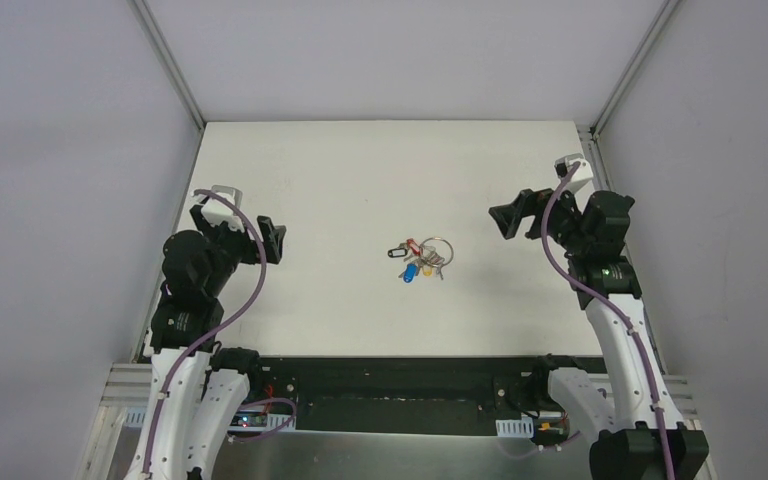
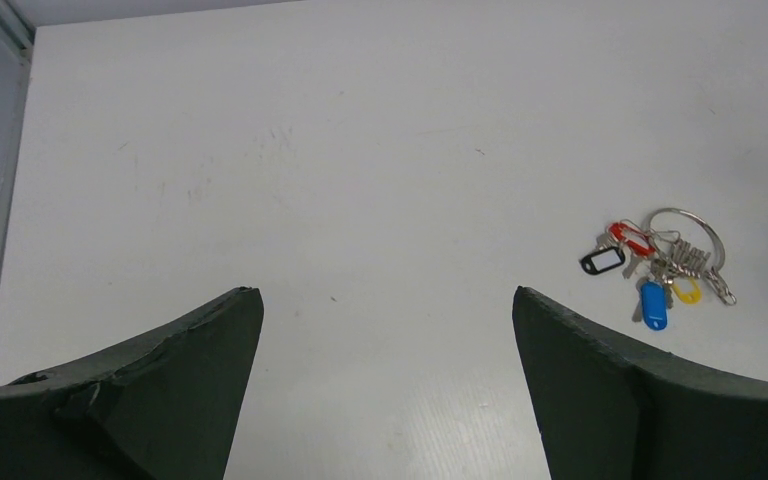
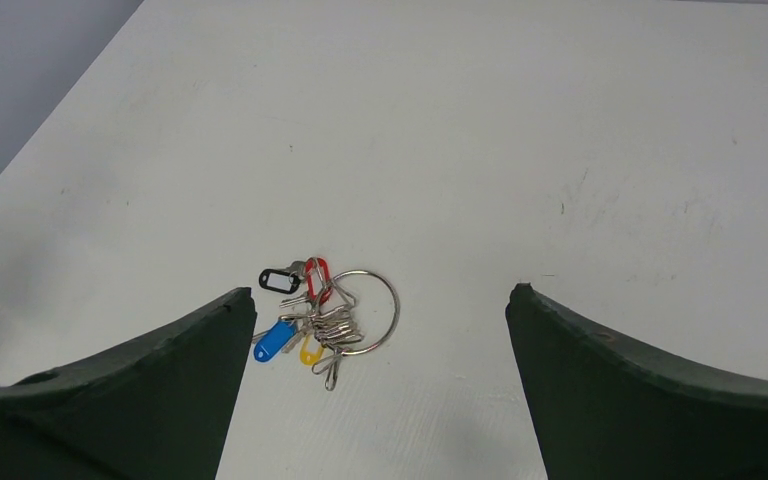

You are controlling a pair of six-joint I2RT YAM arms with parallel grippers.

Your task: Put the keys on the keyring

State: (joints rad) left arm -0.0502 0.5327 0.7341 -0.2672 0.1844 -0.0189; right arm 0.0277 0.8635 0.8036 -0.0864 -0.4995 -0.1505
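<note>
arms rise from the near edge of the table (image 1: pixel 360 170), wrists turned inward. left gripper (image 1: pixel 271 240), close to the left edge, has its jaws spread wide and grips nothing. keys (image 1: pixel 405 249) and keyring (image 1: pixel 438 249) lie together ahead of it, to its right, across bare tabletop. right gripper (image 1: pixel 509 218), near the right edge, is equally wide and empty, the bunch ahead and slightly left.

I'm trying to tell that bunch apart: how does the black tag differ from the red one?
The black tag looks broad, with a clear white window; the red tag looks slimmer. The black tag sticks out at the bunch's edge; the red tag lies between it and the ring. Both are small tags lying on the table.
</note>
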